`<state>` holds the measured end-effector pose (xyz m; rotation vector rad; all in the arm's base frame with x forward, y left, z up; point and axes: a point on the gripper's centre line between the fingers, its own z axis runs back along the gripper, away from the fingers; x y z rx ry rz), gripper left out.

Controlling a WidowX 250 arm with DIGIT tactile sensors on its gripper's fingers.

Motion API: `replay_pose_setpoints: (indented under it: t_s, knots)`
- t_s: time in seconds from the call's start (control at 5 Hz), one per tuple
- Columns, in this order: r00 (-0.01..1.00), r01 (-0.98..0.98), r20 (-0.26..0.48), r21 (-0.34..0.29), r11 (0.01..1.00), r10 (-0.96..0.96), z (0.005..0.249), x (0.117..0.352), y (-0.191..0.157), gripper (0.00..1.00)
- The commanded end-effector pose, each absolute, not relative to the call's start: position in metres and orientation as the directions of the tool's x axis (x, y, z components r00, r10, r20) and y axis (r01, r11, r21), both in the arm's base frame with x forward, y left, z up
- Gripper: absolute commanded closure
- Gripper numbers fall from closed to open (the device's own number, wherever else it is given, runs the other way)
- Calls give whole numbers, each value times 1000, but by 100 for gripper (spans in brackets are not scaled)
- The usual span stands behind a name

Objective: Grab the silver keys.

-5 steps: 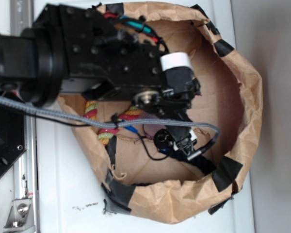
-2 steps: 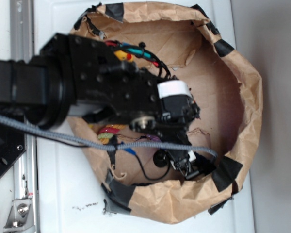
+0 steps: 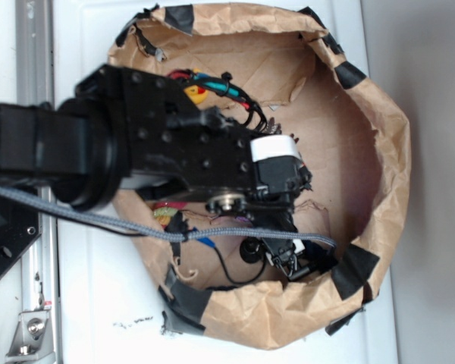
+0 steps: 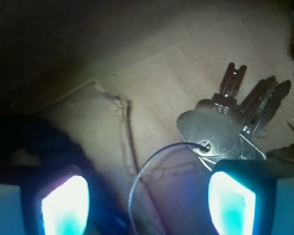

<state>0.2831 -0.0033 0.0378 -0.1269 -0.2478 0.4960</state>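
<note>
Two views of one moment. In the exterior view, seen from above, a black robot arm reaches in from the left of the frame over a brown paper bag rolled down into a shallow bowl, its rim patched with black tape. The bag sits on a white table. The arm covers most of the bag's left half. Its gripper points down near the bag's lower rim, in the lower middle of the frame. A grey braided cable crosses below the arm. A bit of yellow shows above the arm, and a multicoloured rope peeks out beneath it. The keys cannot be made out in this view.

The wrist view looks down at the creased brown paper floor. The gripper is spread wide, its two fingertips glowing pale blue in the lower left and lower right corners of the frame, with nothing between them but paper, a wire loop and part of a dark blue cloth. The silver keys lie flat on the paper in the right half of the frame, fanned toward the upper right. Their heads sit just above the right fingertip, which overlaps the lowest edge of the bunch. A thin wire ring threads through the front key's hole and curves down into the gap between the fingertips.
</note>
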Motion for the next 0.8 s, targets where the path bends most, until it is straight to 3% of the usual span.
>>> replay_pose_setpoints:
  t_s: [0.0, 0.2, 0.4, 0.6]
  knots:
    - [855, -446, 236, -119, 887, 462, 22, 282, 10, 0]
    - [864, -437, 229, -103, 893, 449, 15, 277, 12, 0]
    - [856, -461, 211, -104, 881, 473, 12, 277, 18, 100]
    - [852, -467, 207, -118, 877, 481, 12, 272, 22, 100]
